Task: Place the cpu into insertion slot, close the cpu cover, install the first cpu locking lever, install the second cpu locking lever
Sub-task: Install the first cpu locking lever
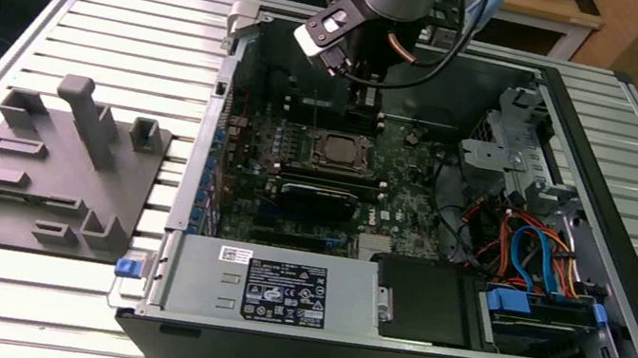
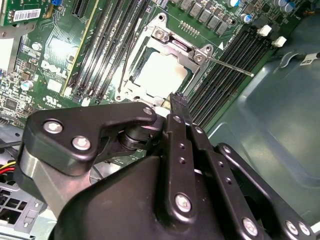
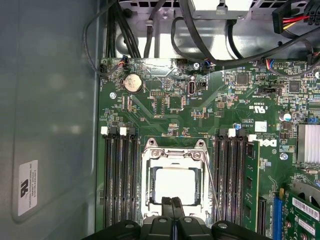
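The cpu (image 3: pixel 173 186) (image 2: pixel 162 75) lies flat in the insertion slot (image 1: pixel 342 152) on the green motherboard, its silver top showing. The cpu cover (image 3: pixel 172 156) (image 2: pixel 176 46) is down around it, framing the chip. One thin locking lever (image 2: pixel 231 66) (image 3: pixel 213 186) runs along one side of the socket and sticks out past it. A second thin lever (image 2: pixel 129 52) stands raised at the socket's corner. My gripper (image 3: pixel 172 202) (image 2: pixel 178 106) hovers just above the socket's edge, its two black fingers shut together with nothing between them.
Long black memory slots (image 3: pixel 120 180) flank the socket on both sides. The case's metal wall (image 3: pixel 50 125) is close by. Cables (image 1: pixel 526 250) and a drive cage (image 1: pixel 517 143) fill the exterior view's right. A grey fixture plate (image 1: pixel 38 173) lies outside the case on the exterior view's left.
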You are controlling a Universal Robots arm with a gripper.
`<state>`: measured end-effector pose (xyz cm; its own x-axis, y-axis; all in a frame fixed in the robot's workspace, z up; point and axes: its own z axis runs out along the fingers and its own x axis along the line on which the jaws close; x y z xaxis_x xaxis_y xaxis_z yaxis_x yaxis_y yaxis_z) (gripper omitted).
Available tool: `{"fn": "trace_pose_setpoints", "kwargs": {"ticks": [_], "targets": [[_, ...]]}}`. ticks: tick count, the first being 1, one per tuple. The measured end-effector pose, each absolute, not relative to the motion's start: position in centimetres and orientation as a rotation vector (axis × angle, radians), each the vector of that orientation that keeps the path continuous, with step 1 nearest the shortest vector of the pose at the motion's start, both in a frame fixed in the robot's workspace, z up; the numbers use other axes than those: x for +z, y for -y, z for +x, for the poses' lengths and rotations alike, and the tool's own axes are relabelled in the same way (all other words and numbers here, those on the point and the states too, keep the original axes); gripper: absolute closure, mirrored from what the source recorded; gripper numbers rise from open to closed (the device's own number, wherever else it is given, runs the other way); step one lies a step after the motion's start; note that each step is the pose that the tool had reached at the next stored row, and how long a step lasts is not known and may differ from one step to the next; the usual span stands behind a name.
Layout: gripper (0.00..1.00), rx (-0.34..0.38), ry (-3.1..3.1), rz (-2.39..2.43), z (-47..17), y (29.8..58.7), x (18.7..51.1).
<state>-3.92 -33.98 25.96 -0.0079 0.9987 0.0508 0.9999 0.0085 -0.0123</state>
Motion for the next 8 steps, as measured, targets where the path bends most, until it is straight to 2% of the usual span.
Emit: {"fn": "trace_pose_setpoints", "kwargs": {"ticks": [8], "targets": [[0.89,-0.042,2.199,-2.180,-4.04,33.98,25.96]]}}
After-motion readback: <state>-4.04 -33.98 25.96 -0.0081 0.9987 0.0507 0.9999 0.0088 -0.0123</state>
